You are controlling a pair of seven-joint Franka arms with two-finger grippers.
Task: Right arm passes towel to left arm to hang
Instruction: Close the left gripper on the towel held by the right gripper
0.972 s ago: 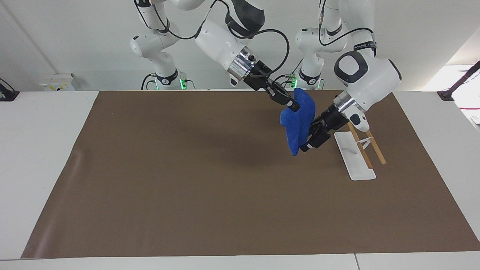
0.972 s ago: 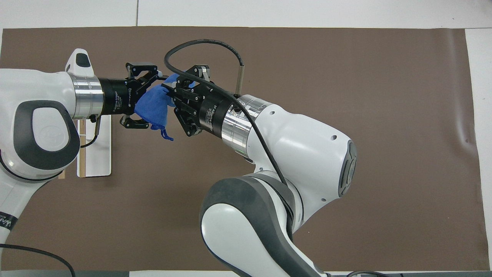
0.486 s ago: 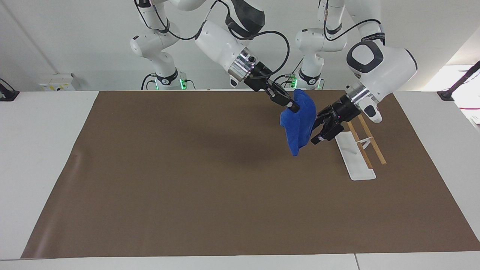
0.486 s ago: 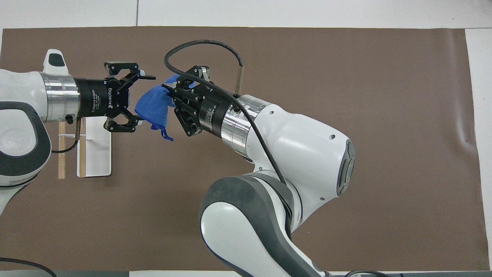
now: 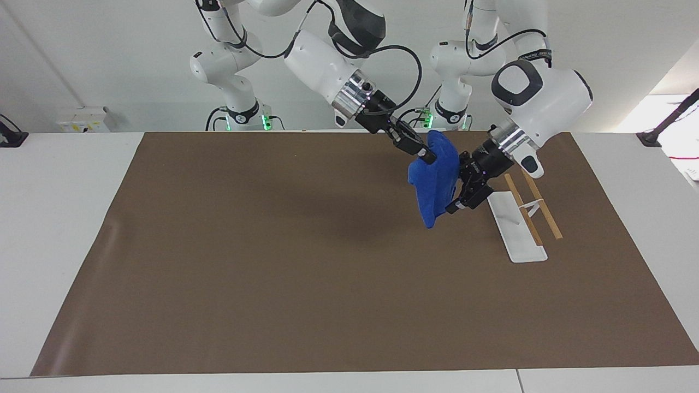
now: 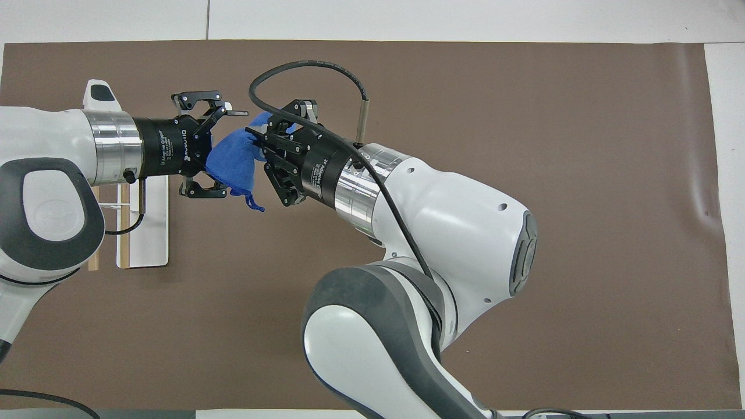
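Note:
The blue towel [image 5: 433, 183] hangs bunched in the air over the brown mat, beside the white rack. My right gripper [image 5: 425, 154] is shut on the towel's upper part; it also shows in the overhead view [image 6: 260, 146]. My left gripper [image 5: 457, 185] is open, level with the towel, its fingers spread to either side of the cloth. In the overhead view the left gripper [image 6: 223, 152] straddles the towel [image 6: 234, 164] from the rack's side. A small loop dangles from the towel's lower corner.
The white rack base [image 5: 517, 229] lies on the brown mat [image 5: 273, 245] toward the left arm's end, with two wooden bars [image 5: 548, 214] beside it. In the overhead view the rack [image 6: 146, 233] lies partly under the left arm.
The left gripper drew back from the towel half a second ago and has now come forward again, its fingers around the cloth. The right gripper and towel have stayed still.

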